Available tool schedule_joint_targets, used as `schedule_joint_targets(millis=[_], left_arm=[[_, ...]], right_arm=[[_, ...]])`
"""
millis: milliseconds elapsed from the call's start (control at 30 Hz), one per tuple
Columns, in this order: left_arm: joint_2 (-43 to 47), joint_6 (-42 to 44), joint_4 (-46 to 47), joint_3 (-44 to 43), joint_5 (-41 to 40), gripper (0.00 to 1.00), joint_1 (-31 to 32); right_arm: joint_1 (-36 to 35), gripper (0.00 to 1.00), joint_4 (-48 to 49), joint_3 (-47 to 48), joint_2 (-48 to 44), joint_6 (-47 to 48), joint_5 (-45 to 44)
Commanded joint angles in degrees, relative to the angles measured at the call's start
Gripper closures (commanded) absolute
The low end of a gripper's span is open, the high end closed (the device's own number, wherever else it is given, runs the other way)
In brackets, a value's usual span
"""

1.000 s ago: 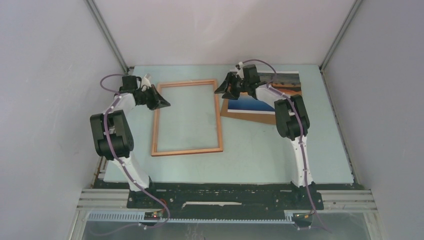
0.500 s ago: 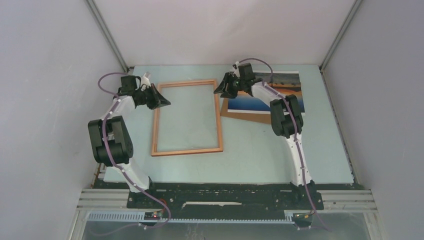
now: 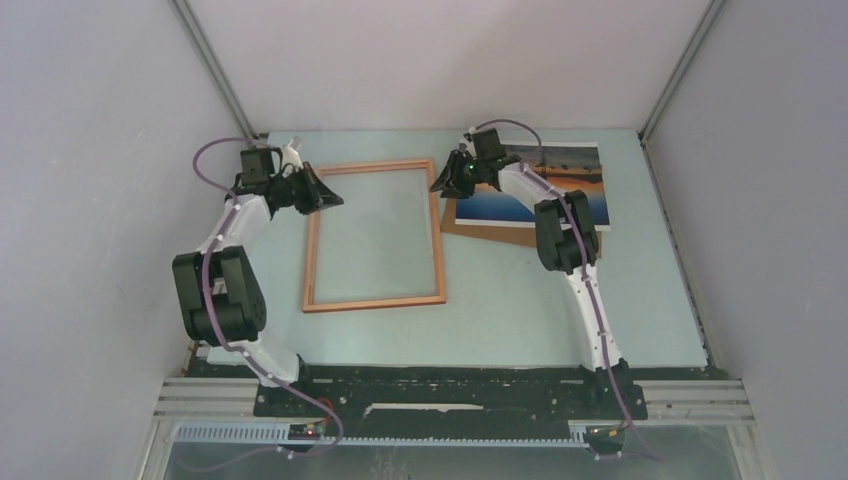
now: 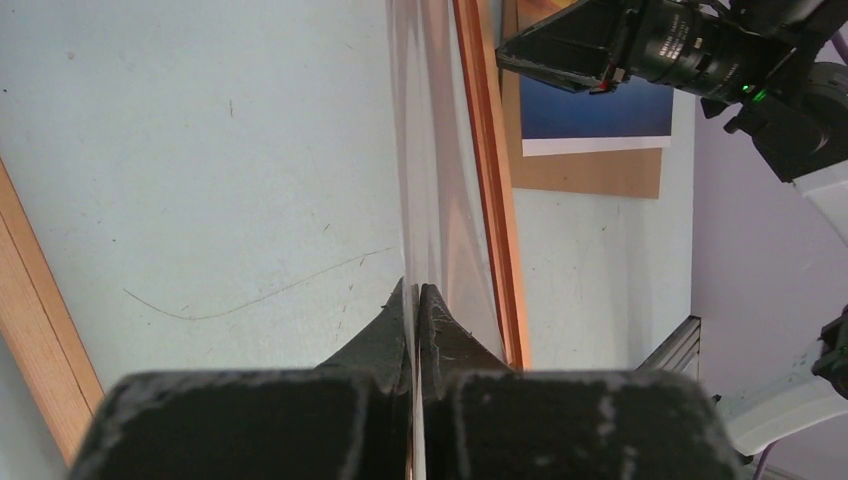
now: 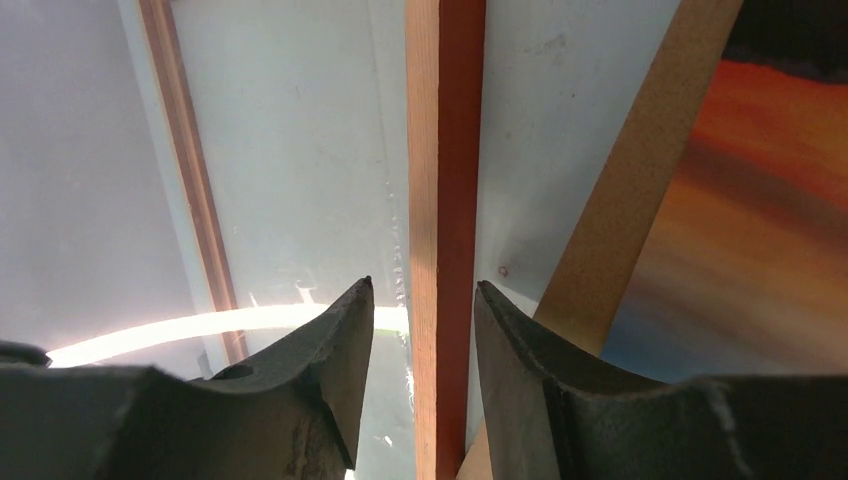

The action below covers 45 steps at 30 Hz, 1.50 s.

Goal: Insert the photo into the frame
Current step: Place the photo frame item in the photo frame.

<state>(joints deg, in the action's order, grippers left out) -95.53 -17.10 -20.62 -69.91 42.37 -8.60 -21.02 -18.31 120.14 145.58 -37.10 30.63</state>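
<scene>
The reddish-brown frame (image 3: 375, 235) lies flat on the left half of the table. The sunset photo (image 3: 560, 185) lies on a brown backing board (image 3: 490, 232) to the frame's right. My left gripper (image 3: 335, 197) is at the frame's far left corner. In the left wrist view it (image 4: 413, 290) is shut on the edge of a thin clear pane (image 4: 425, 180), beside the frame's rail (image 4: 490, 180). My right gripper (image 3: 438, 183) is open at the frame's far right corner. In the right wrist view it (image 5: 420, 290) straddles the rail (image 5: 445, 200), with the photo (image 5: 760, 220) to the right.
The backing board (image 5: 640, 200) lies close beside the frame's right rail and sticks out under the photo's near edge. Grey enclosure walls stand at the back and on both sides. Both arm bases are bolted at the near edge (image 3: 440, 395).
My right gripper has come down onto the frame's right rail. My left arm has reached a little further back, still at the frame's far left corner.
</scene>
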Motion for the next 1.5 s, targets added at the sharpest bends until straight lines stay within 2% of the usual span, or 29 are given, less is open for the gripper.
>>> schedule_joint_targets(millis=[0, 567, 1467], left_arm=[[3.9, -0.4, 1.4, 1.8, 1.6, 1.0, 0.6], [5.9, -1.4, 1.5, 1.1, 2.7, 1.0, 2.5], [9.8, -8.6, 4.9, 0.4, 3.4, 1.0, 4.1]], right_arm=[[-0.7, 0.5, -1.2, 3.3, 1.4, 0.9, -0.7], [-0.2, 0.54, -0.4, 2.7, 1.3, 0.1, -0.2], [0.0, 0.54, 0.8, 2.1, 1.1, -0.6, 0.8]])
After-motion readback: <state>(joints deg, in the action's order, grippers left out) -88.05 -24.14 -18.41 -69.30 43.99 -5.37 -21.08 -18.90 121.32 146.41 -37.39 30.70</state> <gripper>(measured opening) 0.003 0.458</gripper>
